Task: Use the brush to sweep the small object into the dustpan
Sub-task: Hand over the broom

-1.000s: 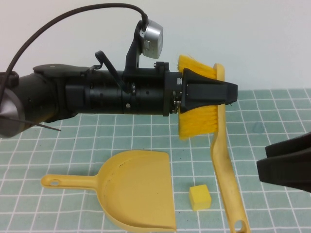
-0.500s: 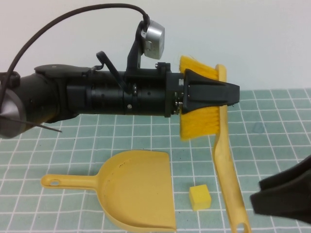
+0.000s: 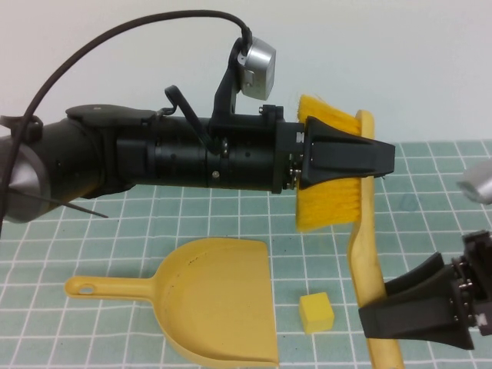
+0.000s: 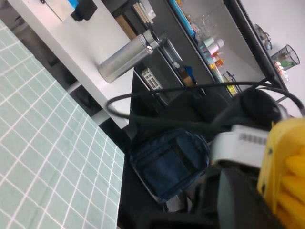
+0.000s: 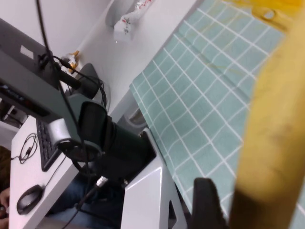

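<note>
My left gripper (image 3: 380, 159) reaches in from the left and is shut on the head of the brush (image 3: 329, 201), holding it above the table with the bristles pointing left. The tan-yellow handle (image 3: 367, 265) hangs down toward the front edge. My right gripper (image 3: 375, 305) comes in from the lower right, open, its fingers (image 3: 415, 288) either side of the lower handle. The handle also shows in the right wrist view (image 5: 276, 129). The small pale-yellow cube (image 3: 317, 312) lies on the mat between the handle and the dustpan (image 3: 219, 307), whose scoop opens toward it.
The green checked mat (image 3: 192, 219) covers the table and ends at a white wall behind. The dustpan's handle (image 3: 108, 287) points left. The left wrist view shows the brush's yellow edge (image 4: 286, 167) and shelves and a dark bag beyond the table.
My left gripper has carried the brush slightly right. My right gripper has moved left and down from the right edge until its fingers straddle the lower handle. Cube and dustpan have not moved.
</note>
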`<state>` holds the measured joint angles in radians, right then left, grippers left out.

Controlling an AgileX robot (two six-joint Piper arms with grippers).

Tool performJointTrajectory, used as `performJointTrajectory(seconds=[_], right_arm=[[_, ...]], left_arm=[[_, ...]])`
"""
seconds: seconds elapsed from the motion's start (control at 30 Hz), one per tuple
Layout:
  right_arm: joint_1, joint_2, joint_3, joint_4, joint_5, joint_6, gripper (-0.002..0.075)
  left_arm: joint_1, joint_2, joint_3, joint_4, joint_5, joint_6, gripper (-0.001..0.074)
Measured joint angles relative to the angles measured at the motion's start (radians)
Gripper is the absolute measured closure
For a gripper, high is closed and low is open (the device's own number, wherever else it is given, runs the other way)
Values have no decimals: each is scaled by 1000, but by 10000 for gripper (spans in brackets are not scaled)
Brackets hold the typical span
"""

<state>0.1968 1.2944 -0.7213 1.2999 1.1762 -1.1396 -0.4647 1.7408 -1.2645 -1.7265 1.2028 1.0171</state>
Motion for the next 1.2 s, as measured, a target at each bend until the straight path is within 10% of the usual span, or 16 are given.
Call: performJointTrajectory(seconds=[0.8,1.0,1.2], right_arm=[[8,63,56,64,12,-69,296],[9,63,56,83,33,-156,550],[9,63,56,87,25,-174,563]], left_arm=[[0,0,-113,6,-2,-8,585],[0,0,-113,15,-43,-44,585],[0,0,-115,32,-56,-127,460]])
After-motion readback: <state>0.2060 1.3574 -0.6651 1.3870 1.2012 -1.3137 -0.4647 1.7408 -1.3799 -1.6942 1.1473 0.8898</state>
